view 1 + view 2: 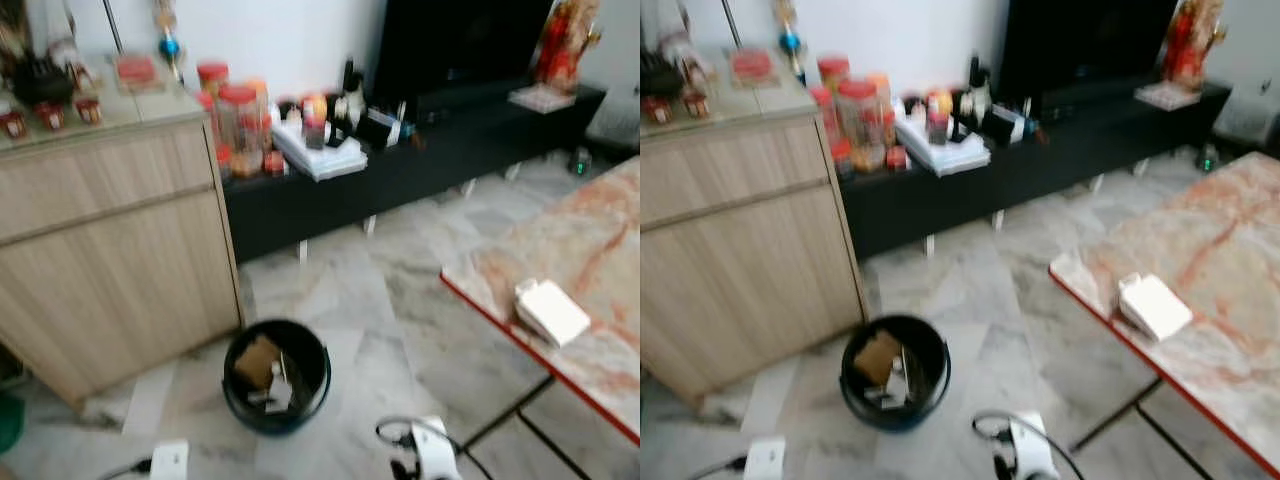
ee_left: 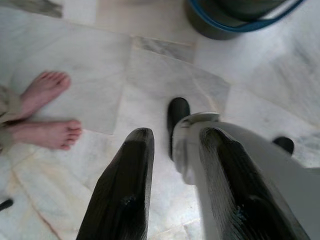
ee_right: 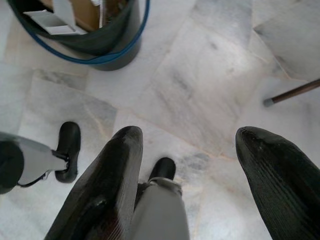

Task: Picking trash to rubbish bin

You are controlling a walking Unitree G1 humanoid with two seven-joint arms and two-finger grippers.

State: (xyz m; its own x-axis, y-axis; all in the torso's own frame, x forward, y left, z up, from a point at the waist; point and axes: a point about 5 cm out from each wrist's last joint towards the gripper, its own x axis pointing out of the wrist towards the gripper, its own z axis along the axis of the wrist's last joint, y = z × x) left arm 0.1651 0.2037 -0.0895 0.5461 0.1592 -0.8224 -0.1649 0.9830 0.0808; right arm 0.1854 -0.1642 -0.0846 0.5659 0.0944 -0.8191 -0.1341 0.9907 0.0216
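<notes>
A dark round rubbish bin (image 1: 277, 375) with a blue rim stands on the marble floor beside a wooden cabinet. Inside it lie a piece of brown cardboard (image 1: 257, 361) and some white paper. A white box (image 1: 550, 312) lies near the edge of the marble-topped table (image 1: 580, 250) on the right. Both arms hang low over the floor. My left gripper (image 2: 177, 137) is open with nothing between its fingers, and the bin (image 2: 240, 17) is ahead of it. My right gripper (image 3: 191, 137) is open wide and empty, pointing at the floor near the bin (image 3: 80, 35).
The wooden cabinet (image 1: 110, 250) stands on the left, with jars and clutter on a long black low unit (image 1: 400, 160) behind. The red-edged table rests on thin legs (image 3: 292, 92). A person's bare feet (image 2: 47, 110) are on the floor close to my left side.
</notes>
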